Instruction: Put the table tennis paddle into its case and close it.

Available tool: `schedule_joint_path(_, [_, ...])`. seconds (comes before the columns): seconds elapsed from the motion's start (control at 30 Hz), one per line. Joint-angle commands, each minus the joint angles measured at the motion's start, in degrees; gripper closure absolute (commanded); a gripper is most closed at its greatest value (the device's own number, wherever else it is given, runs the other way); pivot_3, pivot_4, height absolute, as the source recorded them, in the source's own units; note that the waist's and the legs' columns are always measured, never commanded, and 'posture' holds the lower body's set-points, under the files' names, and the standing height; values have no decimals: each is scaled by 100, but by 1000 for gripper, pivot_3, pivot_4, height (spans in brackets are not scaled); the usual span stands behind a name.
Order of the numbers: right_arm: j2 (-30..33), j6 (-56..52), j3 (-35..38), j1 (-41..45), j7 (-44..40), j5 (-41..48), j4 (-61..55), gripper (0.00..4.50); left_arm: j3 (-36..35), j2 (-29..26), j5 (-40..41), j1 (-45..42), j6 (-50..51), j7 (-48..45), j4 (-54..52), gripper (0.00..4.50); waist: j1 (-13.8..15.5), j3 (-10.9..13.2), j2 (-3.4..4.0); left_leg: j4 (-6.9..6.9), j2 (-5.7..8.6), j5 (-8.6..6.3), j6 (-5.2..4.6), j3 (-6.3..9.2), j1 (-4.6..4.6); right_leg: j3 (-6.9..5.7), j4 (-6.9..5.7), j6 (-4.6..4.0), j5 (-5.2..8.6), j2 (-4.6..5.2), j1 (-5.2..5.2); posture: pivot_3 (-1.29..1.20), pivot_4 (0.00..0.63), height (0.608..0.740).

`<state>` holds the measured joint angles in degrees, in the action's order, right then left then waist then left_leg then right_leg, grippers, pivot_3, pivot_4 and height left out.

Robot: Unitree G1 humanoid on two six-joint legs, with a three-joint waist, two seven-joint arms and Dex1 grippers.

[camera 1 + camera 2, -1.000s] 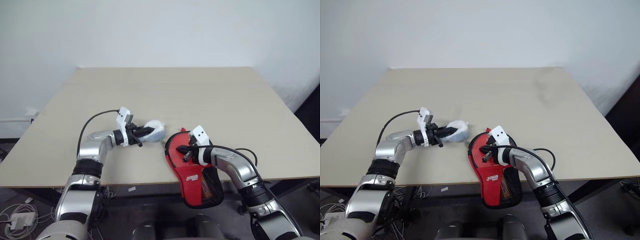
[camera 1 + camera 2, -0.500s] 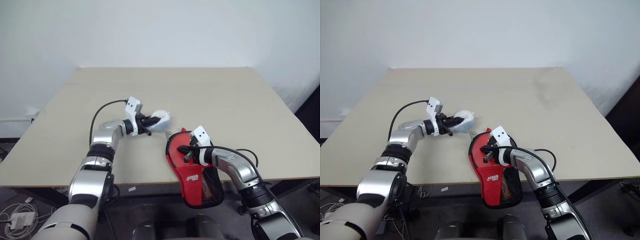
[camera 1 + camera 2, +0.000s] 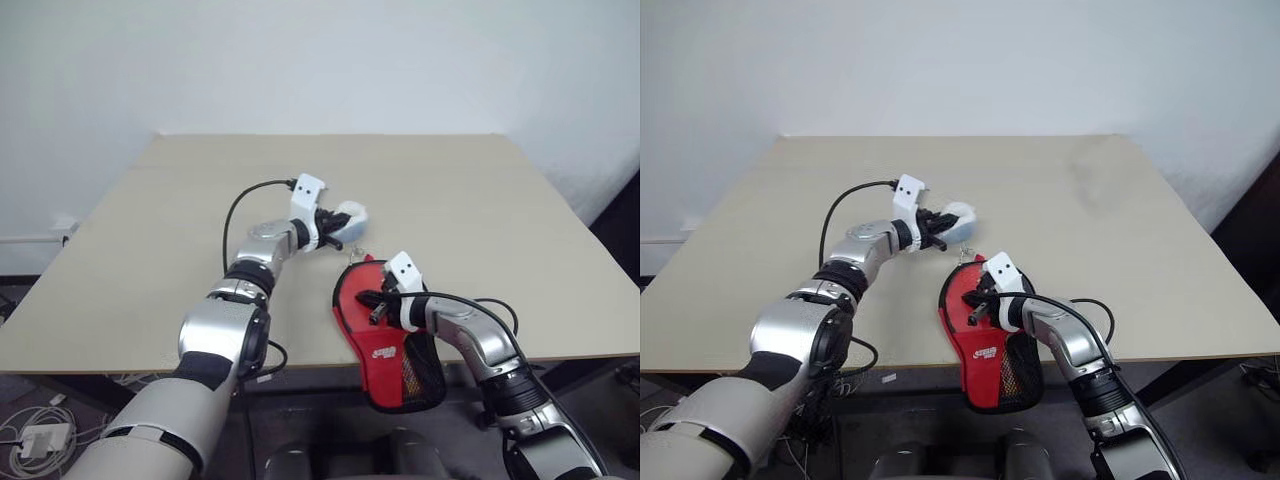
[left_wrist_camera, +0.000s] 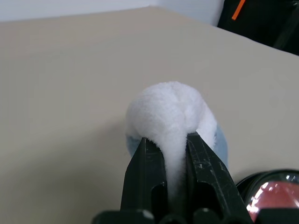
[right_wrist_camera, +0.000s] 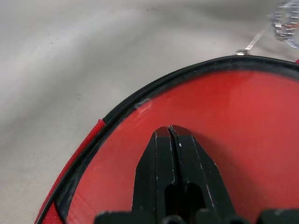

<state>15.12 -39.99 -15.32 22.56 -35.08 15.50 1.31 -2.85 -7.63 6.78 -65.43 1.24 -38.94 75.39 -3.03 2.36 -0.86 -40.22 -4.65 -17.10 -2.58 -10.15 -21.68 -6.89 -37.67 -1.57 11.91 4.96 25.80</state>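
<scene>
Case (image 3: 385,335): red, paddle-shaped, laid at the near table edge with its black mesh end hung over the edge. It is pinned flat by the right gripper (image 3: 374,305), whose fingers are pressed fully together and laid on the clear window; nothing is clasped between them. By this hold the case is judged to be steadied while the zip is worked.

Paddle (image 5: 224,121): already inside. Its red face is seen through the window, and the black zip track is curved around it.

Left gripper (image 4: 176,140): held above the table (image 3: 460,190), just beyond the round end of the case. Its fingers are clamped on a soft white-and-blue plush piece (image 4: 170,112). The plush is probably a pull tied to the zip slider, though the link is too small to be confirmed.

Differences between views: in the head views the whole layout, the overhang and both arms are given. In the left wrist view the pinch on the plush and a corner of the red window are given. In the right wrist view the zip teeth, a thin metal link and a clear ring (image 5: 286,21) beyond the rim are given.

Closing is judged under way, not finished.
</scene>
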Motion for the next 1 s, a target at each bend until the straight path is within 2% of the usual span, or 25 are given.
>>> schedule_joint_path(0.03, [39, -88, -1, -53, 12, -57, -121, 4500, -55, 224, -121, -426, -376, 172, -160, 4484, 3, 0, 0, 0, 0, 0, 0, 1, 0, -1, 0, 0, 0, 0, -1, 0, 0, 740])
schedule_joint_path(0.17, [30, -118, -10, -83, 29, -58, -174, 4500, 10, 503, -242, -368, -439, -136, -212, 4484, 2, 0, 0, 0, 2, 0, -1, 4, 0, -4, 2, 0, 0, 2, -4, 0, 0, 740])
schedule_joint_path(0.3, [40, -147, -10, -106, 31, -56, -217, 4500, 265, 637, -401, -125, -469, -1193, -401, 4484, 1, 0, 0, 0, 1, 0, -1, 5, 1, -6, 2, 0, 0, 1, -4, 0, 0, 740])
schedule_joint_path(0.47, [55, -159, -15, -120, 16, -62, -224, 4500, 654, 531, -594, 276, -596, -2364, -769, 4484, 1, -1, 1, 0, 1, 0, -1, 5, 2, -6, 2, 0, 0, 1, -4, 0, 0, 740])
schedule_joint_path(0.67, [46, -150, -52, -58, -29, -68, -179, 4500, 985, 358, -784, 630, -645, -2911, -1083, 4484, 4, -1, 1, -1, 0, -1, -2, 15, 1, -7, 2, 0, 0, 1, -6, 0, 0, 740])
schedule_joint_path(1.0, [65, -138, -104, -62, -111, -109, -174, 4500, 811, 123, -582, 551, -121, -3211, -1472, 1073, -1, -1, 1, -5, 1, -2, -7, 58, 2, -15, 4, 0, 1, 1, -14, 0, 0, 740])
